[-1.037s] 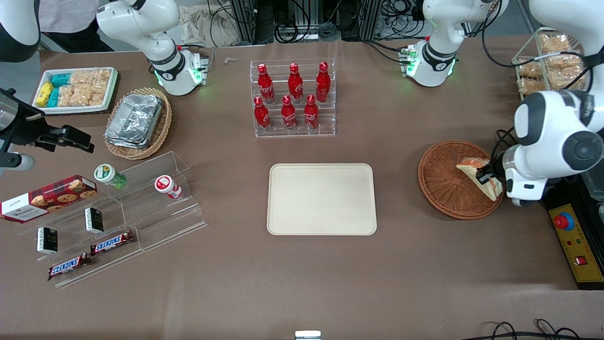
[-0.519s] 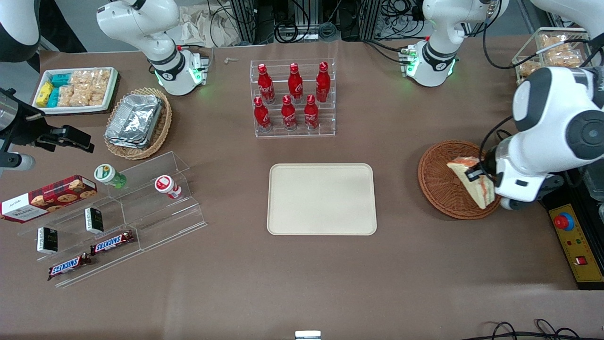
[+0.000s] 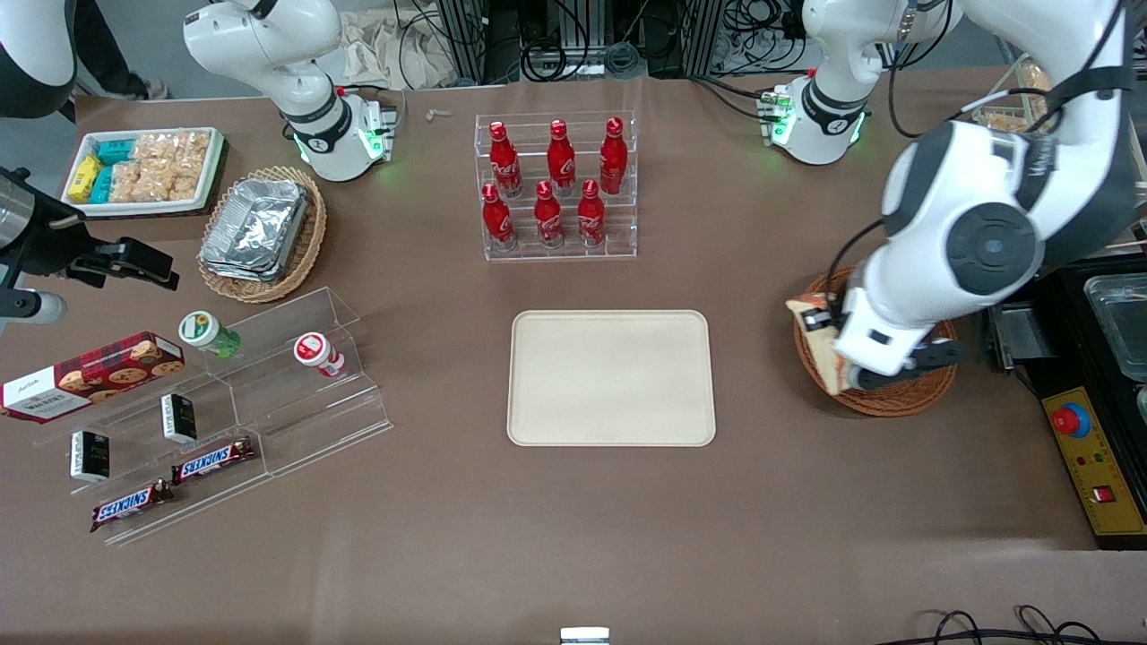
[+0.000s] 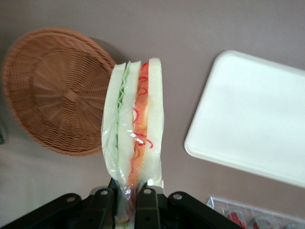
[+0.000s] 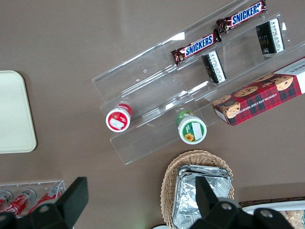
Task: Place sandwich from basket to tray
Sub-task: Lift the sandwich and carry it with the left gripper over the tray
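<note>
Jaws of the gripper [image 4: 127,195] clamp the wrapped sandwich [image 4: 133,129] by its upper end, lifted above the basket [image 4: 52,95] rim. Tray [image 4: 252,119] lies well apart. Carry level and slow; wedge hangs long, wrap may slip. Lower flat mid-tray before release.

A robotics lab staged as a mock shop. Two white arm bases [image 3: 811,116] bolted to a brown-covered table [image 3: 573,520], bundled cables and metal framing [image 3: 573,36] at the edge farthest from the front camera, an emergency-stop box [image 3: 1089,457] at the working arm's end. Staged goods: cola bottles in a clear rack [image 3: 556,184], chocolate bars on acrylic steps [image 3: 215,459], a cookie box [image 3: 90,372].
</note>
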Robot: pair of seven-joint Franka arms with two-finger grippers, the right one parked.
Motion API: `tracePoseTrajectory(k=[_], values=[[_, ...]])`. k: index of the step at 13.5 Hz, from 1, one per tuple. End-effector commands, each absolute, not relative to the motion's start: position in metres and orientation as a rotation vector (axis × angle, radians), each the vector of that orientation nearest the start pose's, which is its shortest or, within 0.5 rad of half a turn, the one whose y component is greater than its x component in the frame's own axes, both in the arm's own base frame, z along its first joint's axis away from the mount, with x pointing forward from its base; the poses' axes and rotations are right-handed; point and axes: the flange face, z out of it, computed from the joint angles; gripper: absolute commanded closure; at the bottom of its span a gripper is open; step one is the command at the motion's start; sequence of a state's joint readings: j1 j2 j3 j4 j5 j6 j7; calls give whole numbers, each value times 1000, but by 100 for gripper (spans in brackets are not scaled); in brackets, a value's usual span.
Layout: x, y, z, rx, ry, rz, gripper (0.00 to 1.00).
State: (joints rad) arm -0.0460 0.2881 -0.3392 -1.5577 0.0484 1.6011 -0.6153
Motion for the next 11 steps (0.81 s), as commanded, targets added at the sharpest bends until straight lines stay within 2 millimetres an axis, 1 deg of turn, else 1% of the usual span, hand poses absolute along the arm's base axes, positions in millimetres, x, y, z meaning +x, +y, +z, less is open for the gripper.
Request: tracePoseTrajectory(k=[1,2,3,4,6,8,9,11], values=[[579,-258,444,-3036,-194,409,93],[578,-278,422,-3029,-148,430,95],[584,-285,401,-3036,-148,447,95],[587,-299,390,-3055,-132,437,95],[583,-326,361,-3063,-53,444,96],[585,-346,326,-3082,-1,405,96],[584,-355,314,-3070,34,357,96],[588,-360,295,-3070,63,299,96]])
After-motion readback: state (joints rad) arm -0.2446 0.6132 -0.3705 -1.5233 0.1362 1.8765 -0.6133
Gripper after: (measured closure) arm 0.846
